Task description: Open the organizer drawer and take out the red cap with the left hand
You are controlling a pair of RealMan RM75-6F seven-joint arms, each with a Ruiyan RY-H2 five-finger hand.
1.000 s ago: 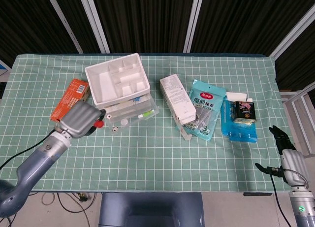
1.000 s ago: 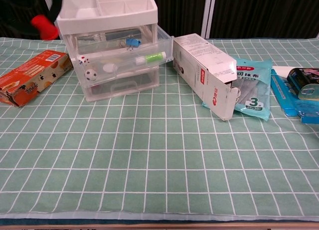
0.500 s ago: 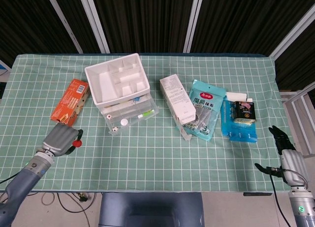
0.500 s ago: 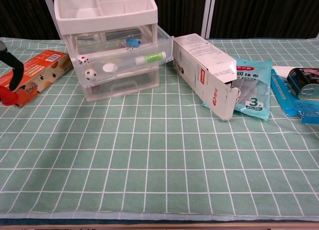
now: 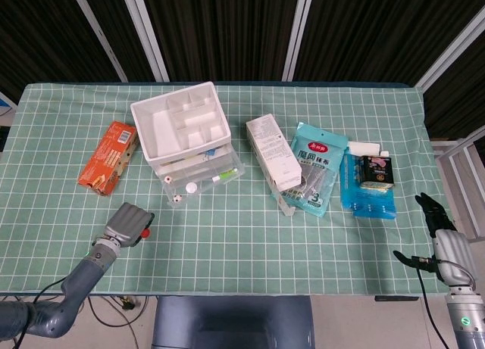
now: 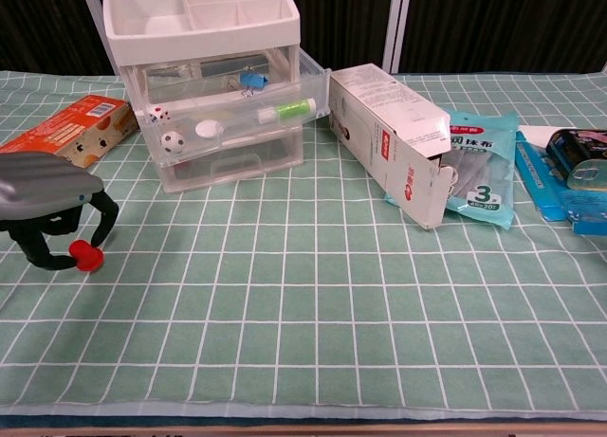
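My left hand [image 5: 128, 223] [image 6: 45, 197] is low over the front-left of the table, well in front of the white organizer [image 5: 180, 123] [image 6: 203, 16]. The small red cap [image 5: 145, 232] [image 6: 87, 257] is pinched between its dark fingertips [image 6: 106, 219], just above or on the cloth. The organizer's clear middle drawer [image 5: 206, 178] [image 6: 239, 118] stands pulled out, holding a die, a small ball, a white cap and a green-tipped pen. My right hand [image 5: 437, 219] hangs off the table's right edge with its fingers straight and nothing in it.
An orange box [image 5: 108, 157] [image 6: 64, 136] lies left of the organizer. A white carton [image 5: 273, 152] [image 6: 394, 134] lies on its side mid-table, beside a teal wipes pack [image 5: 315, 167] [image 6: 479, 162] and a blue pack with a dark tin [image 5: 370, 181] [image 6: 574, 176].
My left hand carried the red cap away from the organizer, swung out to the left, then came down at the front-left of the table. The right hand stayed still.
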